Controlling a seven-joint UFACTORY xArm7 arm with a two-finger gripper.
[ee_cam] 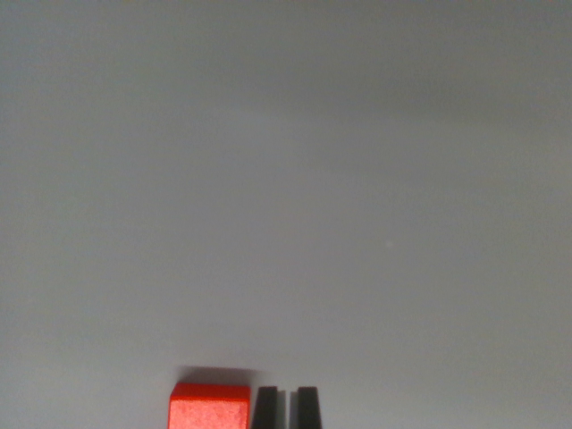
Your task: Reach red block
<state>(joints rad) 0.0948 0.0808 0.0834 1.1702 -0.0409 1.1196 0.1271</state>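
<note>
Wrist view puts my claw at the bottom edge, its two dark fingertips nearly together with only a thin slit between, gripping nothing. I see the red block just beside them toward the wrist view's left, apparently not touching. Its long axis I cannot judge. Beyond lies bare grey desk.

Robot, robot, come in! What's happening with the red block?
End effector nearly closed, holding nothing. Red block just to the wrist view's left of it. Nothing in the way.
</note>
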